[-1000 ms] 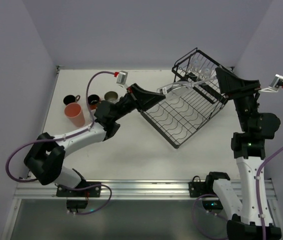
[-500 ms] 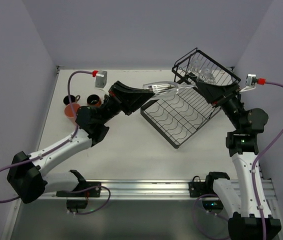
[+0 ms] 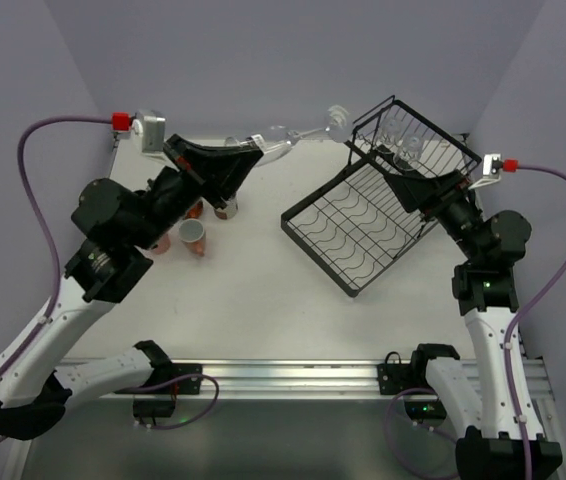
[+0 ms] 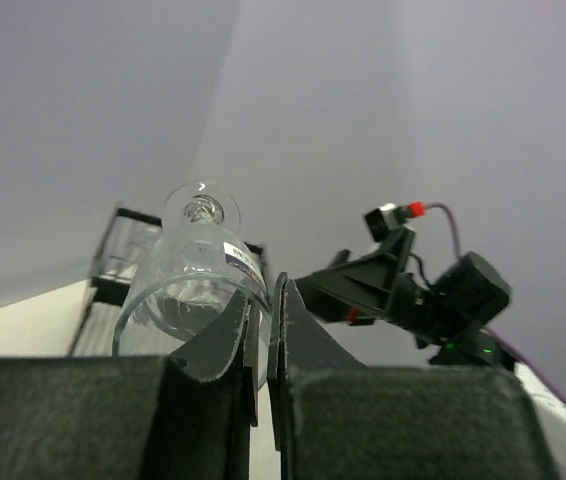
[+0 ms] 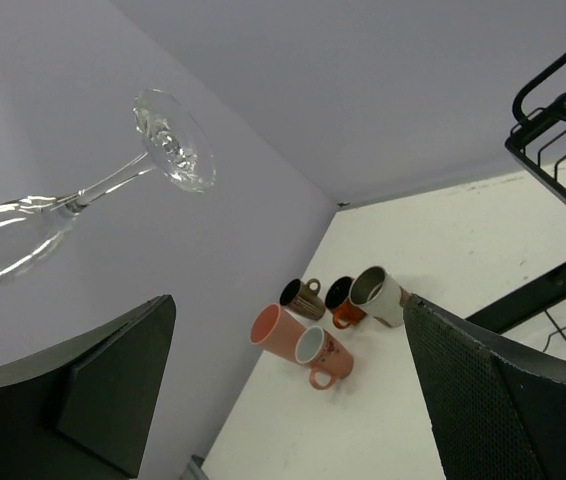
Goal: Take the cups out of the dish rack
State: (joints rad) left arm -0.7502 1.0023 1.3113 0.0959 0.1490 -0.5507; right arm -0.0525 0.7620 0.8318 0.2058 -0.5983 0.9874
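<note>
My left gripper is raised high and shut on the rim of a clear stemmed glass, which points toward the back right. In the left wrist view the fingers pinch the glass wall. The black wire dish rack sits at the right, and more clear glasses are in its raised basket. My right gripper hangs open and empty over the rack. The held glass also shows in the right wrist view.
Several cups stand at the back left of the table: pink tumbler, small pink mug, dark brown mug, orange-red mug, cream cup. The rack's edge is at the right.
My left arm has lifted the stemmed glass up and to the left, away from the rack. My right gripper swung toward the rack and has come down lower over it.
</note>
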